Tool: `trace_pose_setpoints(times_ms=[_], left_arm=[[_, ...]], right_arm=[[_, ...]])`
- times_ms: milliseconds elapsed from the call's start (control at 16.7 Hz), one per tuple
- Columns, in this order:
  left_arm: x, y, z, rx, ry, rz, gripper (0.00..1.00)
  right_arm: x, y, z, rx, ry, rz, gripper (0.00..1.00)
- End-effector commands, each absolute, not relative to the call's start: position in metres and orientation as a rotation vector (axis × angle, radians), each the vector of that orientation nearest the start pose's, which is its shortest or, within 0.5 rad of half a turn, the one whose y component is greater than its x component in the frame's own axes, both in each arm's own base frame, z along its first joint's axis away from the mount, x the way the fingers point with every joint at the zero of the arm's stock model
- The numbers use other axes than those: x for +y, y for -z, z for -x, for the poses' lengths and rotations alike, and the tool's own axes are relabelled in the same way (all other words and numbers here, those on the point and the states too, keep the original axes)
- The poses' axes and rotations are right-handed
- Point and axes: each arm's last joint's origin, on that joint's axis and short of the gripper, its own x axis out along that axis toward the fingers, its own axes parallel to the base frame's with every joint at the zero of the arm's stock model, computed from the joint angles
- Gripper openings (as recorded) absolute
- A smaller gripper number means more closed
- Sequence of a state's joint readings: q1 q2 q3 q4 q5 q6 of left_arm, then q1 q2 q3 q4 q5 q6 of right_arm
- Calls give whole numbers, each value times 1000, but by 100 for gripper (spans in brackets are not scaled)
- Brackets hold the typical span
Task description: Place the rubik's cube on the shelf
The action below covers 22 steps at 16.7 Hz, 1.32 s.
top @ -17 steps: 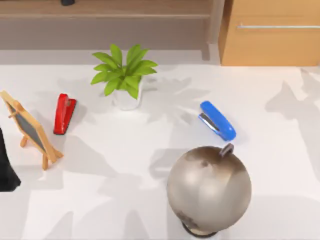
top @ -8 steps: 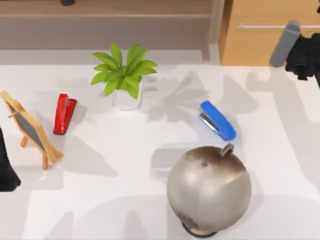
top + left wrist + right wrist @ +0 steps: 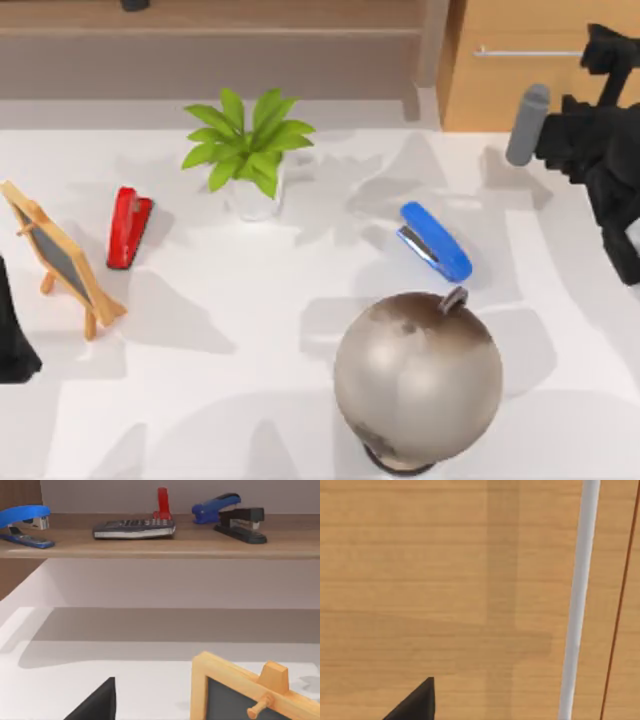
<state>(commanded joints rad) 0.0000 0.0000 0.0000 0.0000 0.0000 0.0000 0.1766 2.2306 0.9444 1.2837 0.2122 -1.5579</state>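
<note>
While the right arm reaches in over the tabletop's (image 3: 250, 400) far right corner, its pincer (image 3: 600, 50) sits in front of the light wooden cabinet (image 3: 540, 90) with the metal handle (image 3: 577, 600); whether that pincer is open or closed cannot be told, and nothing can be seen in its hold. A grey cylinder (image 3: 527, 125) on the arm sticks out toward the blue stapler (image 3: 435, 241).

At the left edge the left arm (image 3: 12, 340) rests, cut off by the frame, just beside the small easel chalkboard (image 3: 58, 258); its pincer's state cannot be told either.

Along the far edge runs the shelf (image 3: 210, 20), its board carrying a blue stapler (image 3: 25, 525), a calculator (image 3: 134, 529), a red item (image 3: 162, 502), another blue stapler and a black stapler (image 3: 235, 515). The rubik's cube cannot be made out anywhere.

Open room lies across the middle and near left of the tabletop. A red stapler (image 3: 128, 227) and a potted plant (image 3: 250, 150) stand toward the far left, well apart, and the globe (image 3: 418, 378) fills the near edge right of centre, its base partly hidden beneath it.
</note>
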Motion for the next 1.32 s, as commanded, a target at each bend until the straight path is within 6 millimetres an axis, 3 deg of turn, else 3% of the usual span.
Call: trace_pose_setpoints(times_ms=[300,660,900,1320], left_arm=[[-1,-160,-106,0,0,0,100],[-1,-160,-106,0,0,0,100],[-1,-160,-106,0,0,0,100],[-1,-160,-106,0,0,0,100]], right_arm=[[67,-89,-406,13,8,1570,100],[69,-89,-429,8,8,1571,100],[69,-89,-431,8,8,1571,100],[69,-89,-431,8,8,1571,47]])
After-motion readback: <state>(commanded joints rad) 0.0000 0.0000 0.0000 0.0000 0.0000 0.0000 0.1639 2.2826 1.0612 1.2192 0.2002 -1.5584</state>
